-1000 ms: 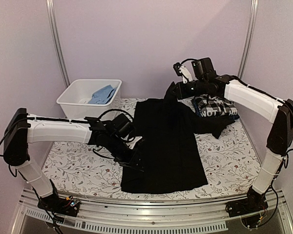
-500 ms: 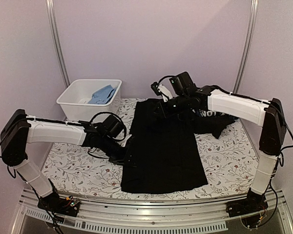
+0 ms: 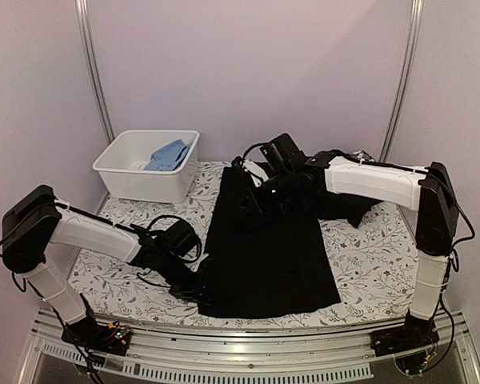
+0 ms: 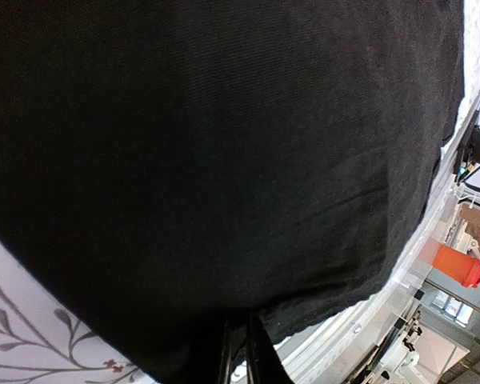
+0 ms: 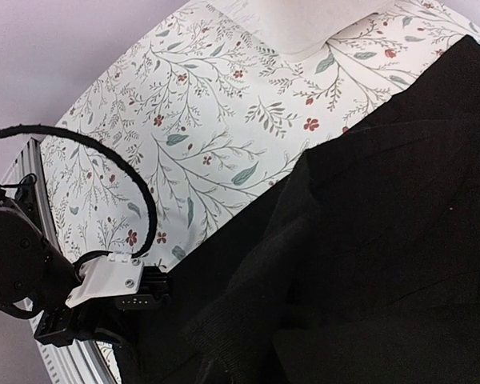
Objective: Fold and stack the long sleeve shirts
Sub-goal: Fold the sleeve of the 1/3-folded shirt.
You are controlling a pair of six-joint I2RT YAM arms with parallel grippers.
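1. At the near edge, the left gripper (image 3: 198, 290) sits low at the near-left corner of the black shirt (image 3: 272, 248), by its hem. Its wrist view is filled with black cloth and shows the fingertips only as dark slivers at the bottom, so whether they are pinching the hem cannot be told.
2. The shirt lies spread flat in the middle of the table (image 3: 368, 264), hem near and collar end far. One sleeve (image 3: 350, 210) trails off to the right.
3. Farther back, the right gripper (image 3: 252, 202) reaches across to the shirt's far-left part. Its wrist view shows a ridge of cloth rising toward the camera, but the fingers are out of sight, so its grip cannot be told.
4. At the far left, a white bin (image 3: 124, 172) holding a blue cloth (image 3: 168, 154) stands apart from the shirt.
5. The step in hand looks like a lengthwise fold of the left side. The next move calls for both grippers to open.
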